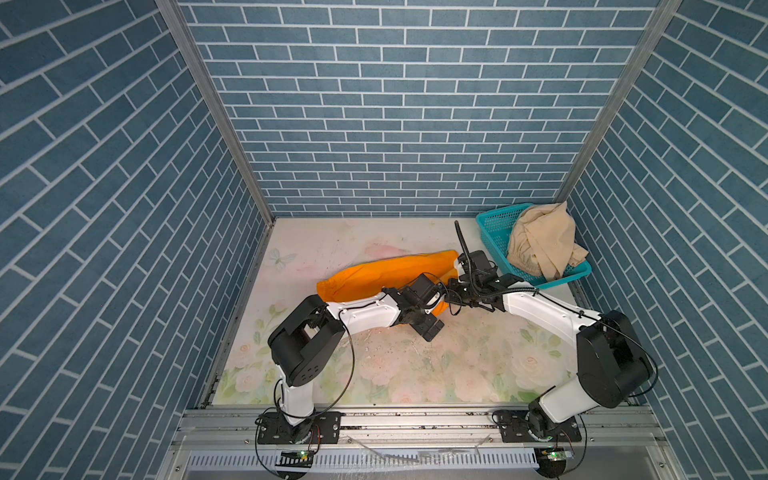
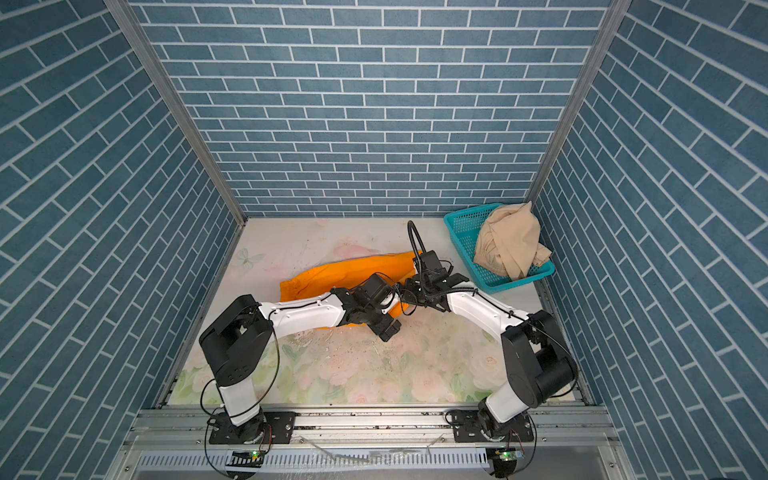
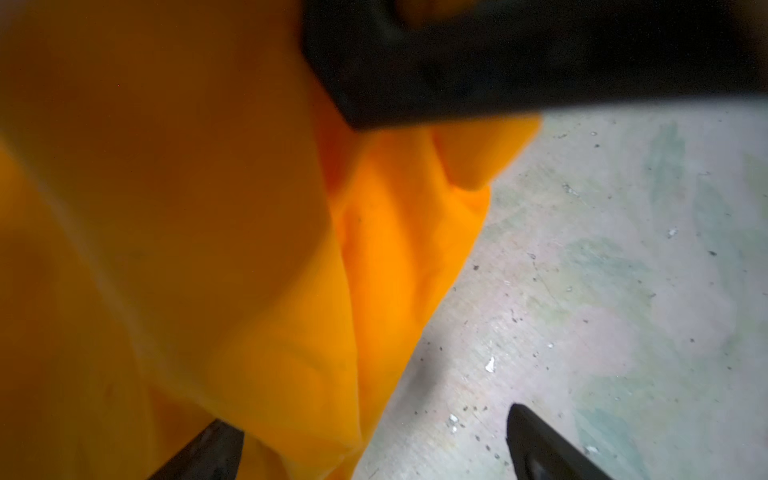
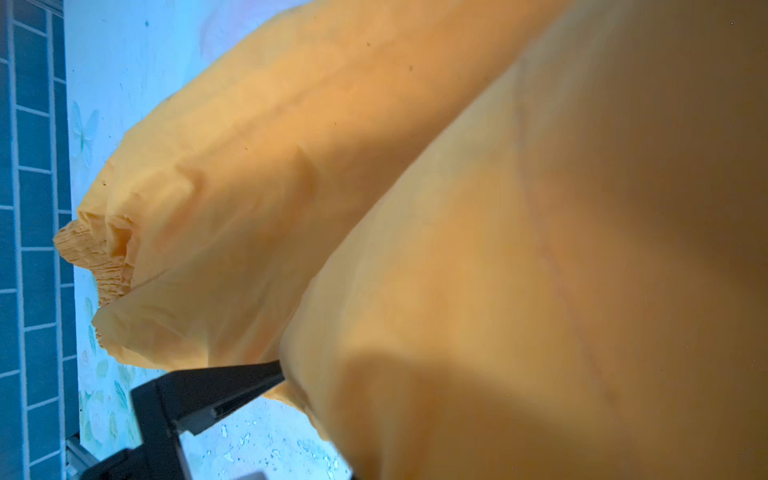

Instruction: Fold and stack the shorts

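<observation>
Left wrist: L hand (image 3: 374, 422) spread, R hand (image 3: 374, 95) pinching orange shorts (image 3: 208, 208)

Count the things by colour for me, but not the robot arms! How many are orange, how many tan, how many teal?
Orange: 1, the orange shorts
Tan: 1, the tan shorts, lying in the basket
Teal: 1, the basket
Total: 3
</observation>
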Controlling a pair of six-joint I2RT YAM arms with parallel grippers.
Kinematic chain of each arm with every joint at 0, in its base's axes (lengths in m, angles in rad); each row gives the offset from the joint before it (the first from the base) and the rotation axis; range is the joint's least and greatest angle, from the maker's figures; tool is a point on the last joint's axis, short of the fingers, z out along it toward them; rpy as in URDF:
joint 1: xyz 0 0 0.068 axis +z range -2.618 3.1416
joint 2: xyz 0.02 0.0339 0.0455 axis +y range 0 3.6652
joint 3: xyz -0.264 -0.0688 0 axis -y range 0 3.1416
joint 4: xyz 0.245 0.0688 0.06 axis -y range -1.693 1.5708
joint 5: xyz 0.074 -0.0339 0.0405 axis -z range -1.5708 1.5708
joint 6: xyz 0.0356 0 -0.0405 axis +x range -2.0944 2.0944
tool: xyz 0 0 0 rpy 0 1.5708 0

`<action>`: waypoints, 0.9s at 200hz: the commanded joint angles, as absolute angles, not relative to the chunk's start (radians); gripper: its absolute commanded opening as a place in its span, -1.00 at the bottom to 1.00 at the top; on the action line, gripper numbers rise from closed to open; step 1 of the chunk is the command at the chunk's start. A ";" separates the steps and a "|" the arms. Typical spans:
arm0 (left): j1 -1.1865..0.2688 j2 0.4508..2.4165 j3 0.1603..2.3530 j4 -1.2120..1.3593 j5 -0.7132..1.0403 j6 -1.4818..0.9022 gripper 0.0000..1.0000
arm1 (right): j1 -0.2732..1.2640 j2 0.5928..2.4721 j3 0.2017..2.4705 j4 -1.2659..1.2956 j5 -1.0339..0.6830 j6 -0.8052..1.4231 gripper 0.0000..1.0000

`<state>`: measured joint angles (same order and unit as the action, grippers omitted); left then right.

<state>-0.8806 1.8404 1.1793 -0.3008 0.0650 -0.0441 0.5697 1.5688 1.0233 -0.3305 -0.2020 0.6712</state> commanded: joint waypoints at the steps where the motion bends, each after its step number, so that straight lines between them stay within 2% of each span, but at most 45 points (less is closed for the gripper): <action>1: -0.880 1.848 1.165 -0.267 -0.067 -0.055 0.99 | 0.566 1.609 1.052 -0.433 -0.261 0.640 -0.94; 18: -0.865 1.866 1.180 -0.273 -0.084 -0.067 0.91 | 0.565 1.600 1.055 -0.446 -0.260 0.640 -0.94; 35: -0.855 1.892 1.202 -0.275 -0.052 -0.071 0.65 | 0.564 1.581 1.051 -0.448 -0.251 0.647 -0.91; 46: -0.854 1.905 1.216 -0.274 -0.016 -0.072 0.37 | 0.563 1.570 1.046 -0.445 -0.250 0.655 -0.90; 62: -0.854 1.899 1.204 -0.231 0.048 -0.086 0.15 | 0.557 1.566 1.044 -0.434 -0.254 0.667 -0.85; 71: -0.853 1.892 1.190 -0.208 0.071 -0.098 0.09 | 0.557 1.566 1.042 -0.430 -0.256 0.673 -0.84; 82: -0.852 1.893 1.192 -0.205 0.119 -0.100 0.14 | 0.552 1.565 1.040 -0.420 -0.253 0.684 -0.84; 98: -0.855 1.896 1.209 -0.238 0.159 -0.105 0.64 | 0.546 1.566 1.034 -0.391 -0.255 0.706 -0.84; 121: -0.856 1.842 1.112 -0.128 0.174 -0.118 0.89 | 0.542 1.582 1.037 -0.362 -0.273 0.722 -0.84; 168: -0.850 1.892 1.164 -0.160 0.001 -0.119 0.95 | 0.543 1.594 1.018 -0.304 -0.310 0.757 -0.84; 180: -0.843 1.911 1.195 -0.170 -0.007 -0.127 0.86 | 0.543 1.591 1.011 -0.304 -0.311 0.761 -0.84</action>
<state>-0.8562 1.8702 1.1347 -0.1619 0.0635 -0.1116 0.5465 1.5936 1.0321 -0.3363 -0.2848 0.7193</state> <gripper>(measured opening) 0.969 0.082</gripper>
